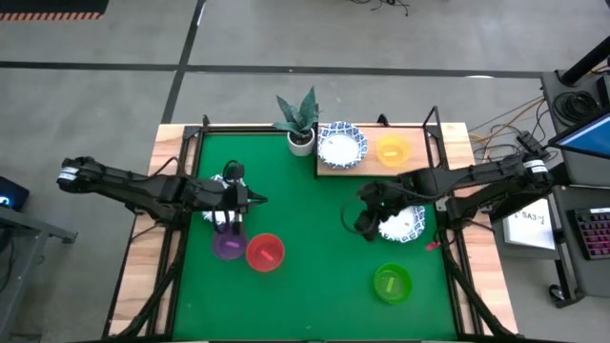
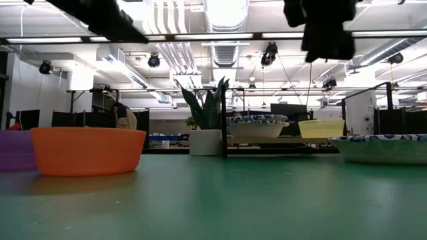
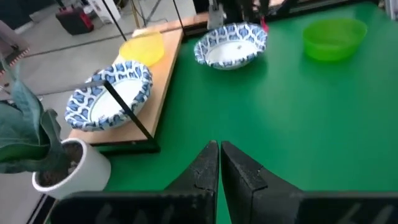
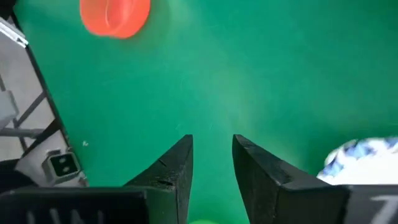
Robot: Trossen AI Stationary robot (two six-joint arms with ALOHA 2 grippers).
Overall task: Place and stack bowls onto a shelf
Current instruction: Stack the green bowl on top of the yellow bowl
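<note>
Beside the red bowl (image 2: 88, 151), the purple bowl (image 2: 15, 151) is cut off at the low view's edge. The left gripper (image 1: 233, 202) hides a patterned bowl (image 1: 212, 216).

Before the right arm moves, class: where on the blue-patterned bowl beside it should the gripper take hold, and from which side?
Probably the rim, from above. The blue-patterned bowl sits upright and open on the green mat, its thin flared lip suiting one finger inside and one outside. The right gripper is open beside its mat-centre edge, so that near rim seems the easiest.
</note>
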